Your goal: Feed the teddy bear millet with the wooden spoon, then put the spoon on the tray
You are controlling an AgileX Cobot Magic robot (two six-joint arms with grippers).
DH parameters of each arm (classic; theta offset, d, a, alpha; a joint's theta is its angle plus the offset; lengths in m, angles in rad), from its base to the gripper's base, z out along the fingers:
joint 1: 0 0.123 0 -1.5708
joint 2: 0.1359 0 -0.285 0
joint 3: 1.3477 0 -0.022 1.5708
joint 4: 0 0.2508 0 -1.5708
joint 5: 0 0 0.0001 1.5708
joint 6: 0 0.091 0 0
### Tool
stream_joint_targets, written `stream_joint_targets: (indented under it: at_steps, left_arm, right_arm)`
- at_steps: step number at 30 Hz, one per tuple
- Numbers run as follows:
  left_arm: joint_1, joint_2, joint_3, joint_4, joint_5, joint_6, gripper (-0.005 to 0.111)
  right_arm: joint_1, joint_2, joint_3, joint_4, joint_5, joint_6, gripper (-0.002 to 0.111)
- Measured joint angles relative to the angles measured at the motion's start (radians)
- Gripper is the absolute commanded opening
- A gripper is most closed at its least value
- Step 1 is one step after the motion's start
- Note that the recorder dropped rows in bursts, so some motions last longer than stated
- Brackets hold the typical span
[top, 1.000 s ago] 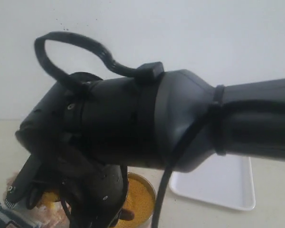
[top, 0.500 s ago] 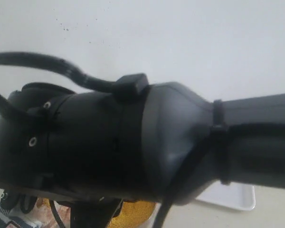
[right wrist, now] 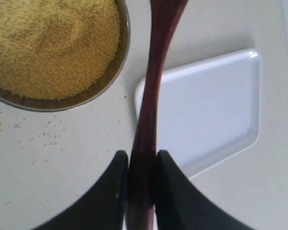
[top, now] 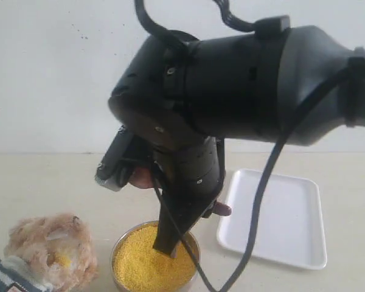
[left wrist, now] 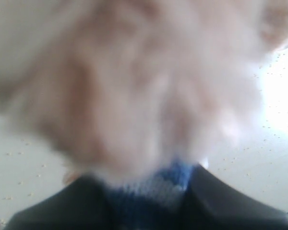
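White wall [top: 48, 73] behind, beige tabletop [top: 48, 182]. Left to right in the exterior view: teddy bear [top: 48, 246] at the lower-left corner, metal bowl [top: 118, 249] of millet [top: 149, 261] in the middle, white tray [top: 280, 219] to the right, close to the bowl but not touching. The bear has yellow grains stuck in its face fur [top: 61, 258]. The right arm fills most of that view, wrist pointed down over the bowl, lowest dark tip at the millet surface; can't tell if it touches. Right gripper [right wrist: 141, 155] is clamped on the wooden spoon [right wrist: 151, 96], both fingers tight against the thin handle. The handle runs out past the bowl rim on one side and the tray corner on the other; the spoon's bowl end is cut off by the frame edge. Loose grains are scattered on the table by the bowl [right wrist: 48, 134]. Left gripper [left wrist: 144, 184]: very blurred close-up, but the dark fingers [left wrist: 62, 206] sit on both sides of the bear's blue striped shirt with no gap, so it reads as closed on the bear. Fur fills much of the upper part of that view. The tray has nothing on it.
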Motion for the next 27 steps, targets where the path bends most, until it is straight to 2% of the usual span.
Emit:
stream_joint_targets:
  at_steps: [8,22,27]
  left_arm:
    - [0.000,0.000,0.000,0.000,-0.002,0.000,0.004]
    - [0.000,0.000,0.000,0.000,-0.002,0.000,0.004]
    - [0.000,0.000,0.000,0.000,-0.002,0.000,0.004]
  right_arm:
    - [-0.027,0.092,0.000,0.071,0.002,-0.026,0.004]
    - [-0.028,0.131,0.000,0.065,0.002,-0.028,0.004]
    - [-0.028,0.131,0.068,0.024,-0.002,-0.028,0.004]
